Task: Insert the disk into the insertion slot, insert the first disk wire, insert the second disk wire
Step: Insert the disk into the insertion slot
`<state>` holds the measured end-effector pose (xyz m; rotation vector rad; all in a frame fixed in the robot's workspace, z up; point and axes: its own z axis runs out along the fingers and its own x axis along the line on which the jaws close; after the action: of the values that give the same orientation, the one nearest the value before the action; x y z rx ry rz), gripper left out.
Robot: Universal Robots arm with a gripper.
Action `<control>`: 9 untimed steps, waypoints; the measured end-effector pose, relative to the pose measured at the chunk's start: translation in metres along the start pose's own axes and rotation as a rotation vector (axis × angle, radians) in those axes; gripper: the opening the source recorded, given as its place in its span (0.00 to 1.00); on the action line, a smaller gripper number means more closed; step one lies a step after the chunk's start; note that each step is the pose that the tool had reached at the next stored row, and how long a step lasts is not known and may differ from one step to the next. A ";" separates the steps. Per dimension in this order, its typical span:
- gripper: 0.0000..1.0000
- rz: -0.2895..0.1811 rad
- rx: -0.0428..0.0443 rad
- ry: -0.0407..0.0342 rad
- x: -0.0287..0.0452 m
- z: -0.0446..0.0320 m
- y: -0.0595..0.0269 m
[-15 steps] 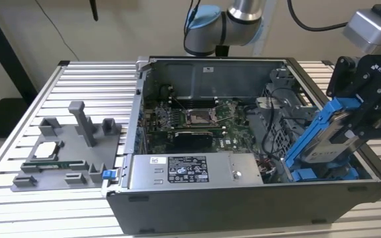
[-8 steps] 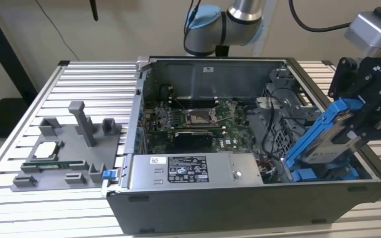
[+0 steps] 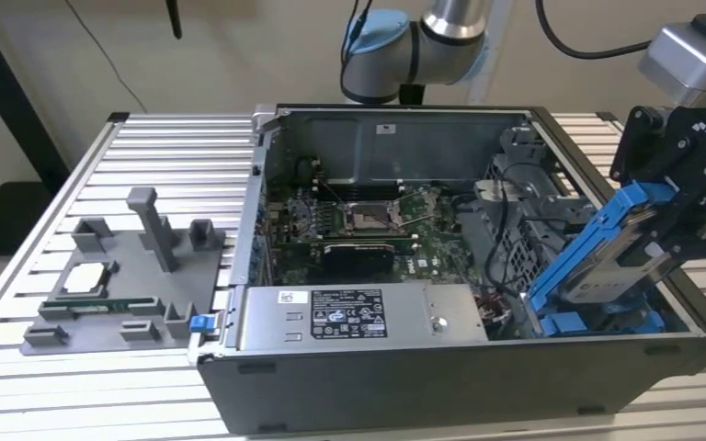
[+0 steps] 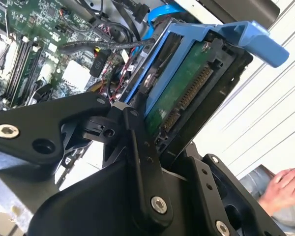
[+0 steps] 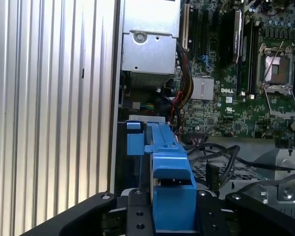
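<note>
I see the big dark grey open computer case [image 3: 451,386] lying on the silver ribbed metal table [image 3: 34,386]. Just inside the case's near wall sits the grey metal power box with a white sticker [image 3: 353,317]. Beside that box, in the case's near corner on the exterior view's right, is the insertion slot, a dark metal bay with bright blue plastic tabs [image 3: 574,323]. The flat silver-grey disk in its bright blue plastic frame [image 3: 605,257] leans tilted over that corner, with its low end down by the tabs. I cannot tell if it touches them. My black gripper [image 3: 666,241] is closed tight on the disk's high end, and its fingers [image 5: 137,216] press on both sides of the frame. Deeper inside the case lies the green circuit board [image 3: 366,216]. Outside the case, on the exterior view's left, a grey plastic tray of small parts [image 3: 120,276] rests on the table. Off past the case, a person's hand [image 4: 285,189] shows in the second wrist view.
</note>
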<state>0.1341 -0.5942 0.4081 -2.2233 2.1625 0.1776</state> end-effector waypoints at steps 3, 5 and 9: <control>0.00 0.000 0.0000 -0.0002 0.0000 -0.0009 0.0001; 0.00 0.000 0.0000 -0.0005 -0.0001 -0.0011 0.0000; 0.00 0.000 0.0011 -0.0001 -0.0002 -0.0019 0.0007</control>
<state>0.1335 -0.5942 0.4100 -2.2226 2.1621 0.1763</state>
